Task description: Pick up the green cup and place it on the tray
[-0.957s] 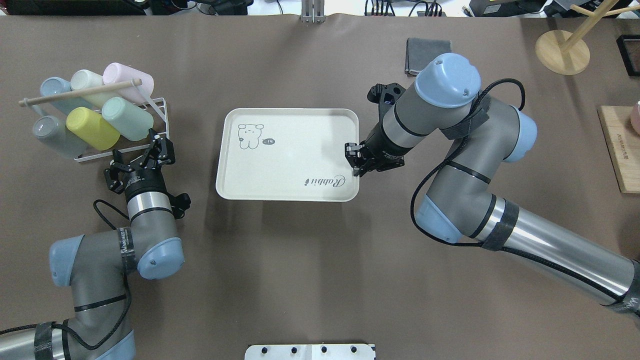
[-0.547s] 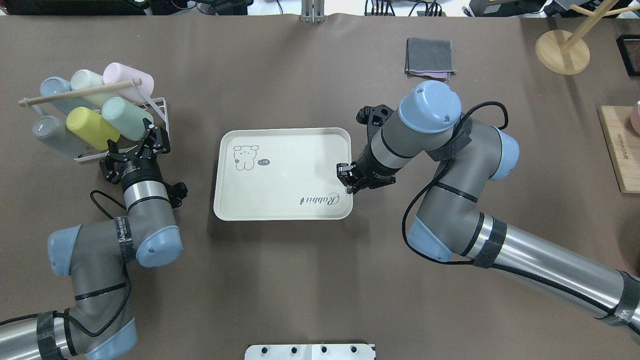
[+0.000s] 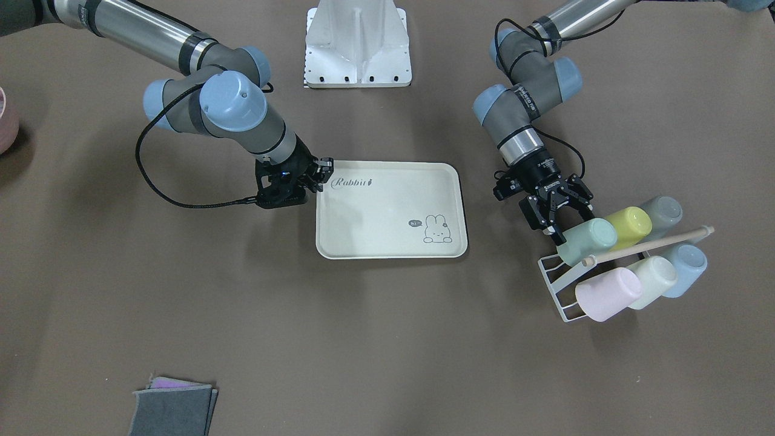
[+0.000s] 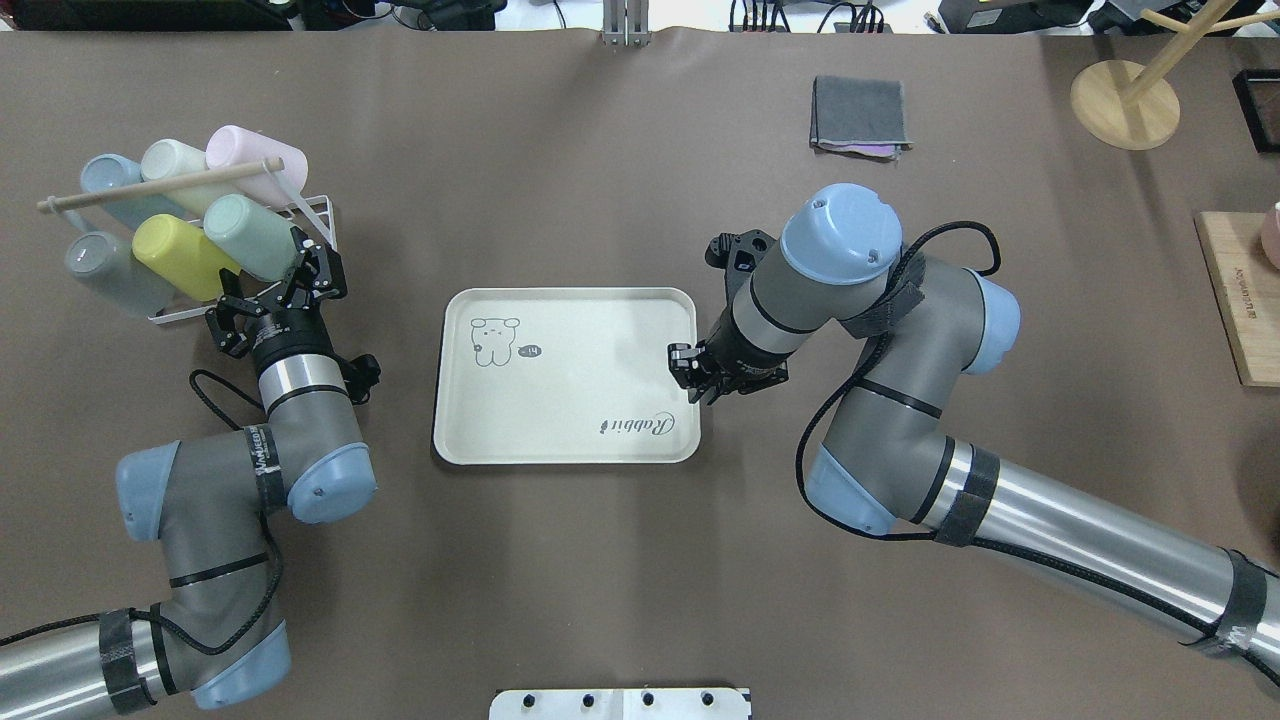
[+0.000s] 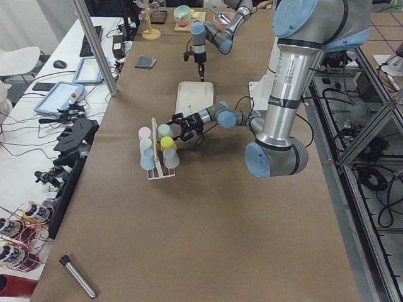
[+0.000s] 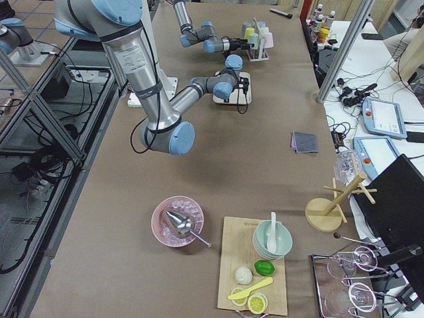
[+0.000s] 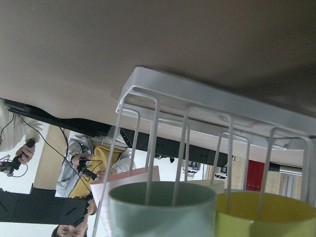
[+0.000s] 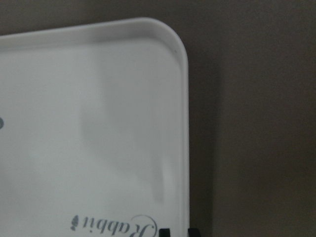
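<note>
The green cup lies on its side in a white wire rack at the far left, beside a yellow cup. My left gripper is open and empty, just short of the green cup's near end. The left wrist view shows the green cup close ahead behind the rack wires. The cream tray with the bunny drawing lies flat mid-table. My right gripper is starting to open at the tray's right rim, and its fingertips straddle that rim in the right wrist view.
The rack also holds grey, blue, pale whitish-green and pink cups under a wooden dowel. A folded grey cloth, a wooden stand and a wooden board are at the right.
My right gripper has pulled the tray toward the robot's side of the table. My left gripper has moved a little closer to the green cup and stays open.
</note>
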Controlling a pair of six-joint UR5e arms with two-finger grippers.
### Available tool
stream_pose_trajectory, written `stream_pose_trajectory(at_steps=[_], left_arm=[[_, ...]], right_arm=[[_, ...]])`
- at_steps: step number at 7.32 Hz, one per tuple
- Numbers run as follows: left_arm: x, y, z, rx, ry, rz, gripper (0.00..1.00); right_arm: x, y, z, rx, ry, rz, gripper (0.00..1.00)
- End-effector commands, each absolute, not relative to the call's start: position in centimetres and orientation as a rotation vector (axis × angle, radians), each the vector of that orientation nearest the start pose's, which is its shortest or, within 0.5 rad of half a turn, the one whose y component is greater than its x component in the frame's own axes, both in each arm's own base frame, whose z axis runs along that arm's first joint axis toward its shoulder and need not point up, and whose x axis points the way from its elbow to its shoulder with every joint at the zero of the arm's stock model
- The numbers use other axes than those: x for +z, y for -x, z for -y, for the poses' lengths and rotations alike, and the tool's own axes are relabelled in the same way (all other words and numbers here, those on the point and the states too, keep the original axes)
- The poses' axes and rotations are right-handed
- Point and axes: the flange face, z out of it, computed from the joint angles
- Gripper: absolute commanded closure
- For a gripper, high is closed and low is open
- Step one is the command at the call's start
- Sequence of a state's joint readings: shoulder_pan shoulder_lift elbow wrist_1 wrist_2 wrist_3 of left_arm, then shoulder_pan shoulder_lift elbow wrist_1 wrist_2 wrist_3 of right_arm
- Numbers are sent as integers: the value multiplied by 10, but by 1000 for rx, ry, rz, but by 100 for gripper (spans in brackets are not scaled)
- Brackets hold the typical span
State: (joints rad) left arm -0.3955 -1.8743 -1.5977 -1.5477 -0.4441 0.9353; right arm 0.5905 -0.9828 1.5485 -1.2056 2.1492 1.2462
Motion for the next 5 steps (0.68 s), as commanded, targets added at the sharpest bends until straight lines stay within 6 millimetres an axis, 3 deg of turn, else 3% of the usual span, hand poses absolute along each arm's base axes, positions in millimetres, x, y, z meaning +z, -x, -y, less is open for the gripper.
stream_pose_trajectory(at_steps=[1, 2, 3, 4, 5], left_arm=[[464, -475, 452, 1647, -468, 1243, 2], [466, -471, 456, 1642, -460, 1245, 2], [465, -466, 462, 1635, -449, 1247, 3], [464, -464, 465, 1632, -446, 1246, 3], [463, -463, 465, 1631, -446, 1247, 5]], right_arm=[[272, 513, 469, 6, 67, 1048, 0], [279, 489, 490, 29, 53, 1046, 0], [300, 454, 512, 57, 49, 1037, 0], [324, 407, 537, -23, 3, 1034, 0], [341, 363, 548, -93, -22, 1001, 0]])
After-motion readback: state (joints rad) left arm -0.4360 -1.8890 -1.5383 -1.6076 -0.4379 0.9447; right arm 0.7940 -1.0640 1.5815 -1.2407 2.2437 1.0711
